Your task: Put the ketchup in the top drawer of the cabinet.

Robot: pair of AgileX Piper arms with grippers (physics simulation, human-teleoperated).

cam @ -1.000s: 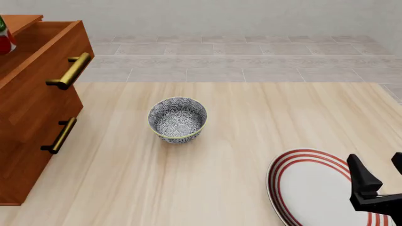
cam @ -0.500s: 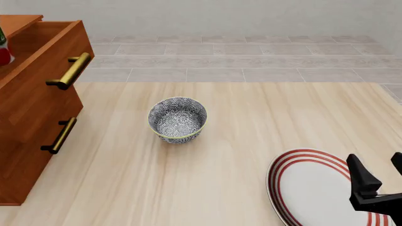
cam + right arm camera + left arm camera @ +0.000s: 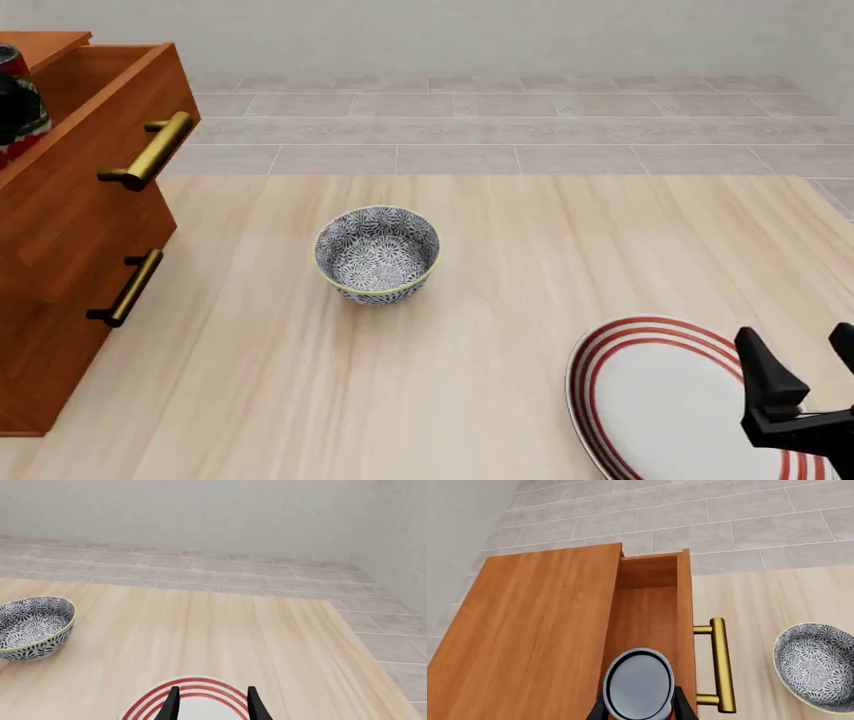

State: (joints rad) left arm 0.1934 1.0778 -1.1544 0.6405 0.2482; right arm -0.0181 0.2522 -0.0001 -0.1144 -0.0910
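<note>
The ketchup (image 3: pixel 22 100) shows at the far left edge of the front view, over the open top drawer (image 3: pixel 83 82) of the cabinet (image 3: pixel 54 330). In the left wrist view its dark glossy top (image 3: pixel 639 684) sits between the fingers of my left gripper (image 3: pixel 639 708), which is shut on it above the drawer's open cavity (image 3: pixel 647 615). The drawer's brass handle (image 3: pixel 719 666) is beside it. My right gripper (image 3: pixel 801 375) is open and empty, low over the striped plate (image 3: pixel 654 400) at the front right.
The grey patterned bowl (image 3: pixel 378 253) stands mid-table, right of the cabinet. The lower drawer is shut, with its handle (image 3: pixel 127 288) sticking out. The red-ringed plate also shows in the right wrist view (image 3: pixel 193 690). Tiled floor lies beyond the table's far edge.
The ketchup has come a little further into the front view from the left edge, and its dark top now shows. The right arm has barely moved.
</note>
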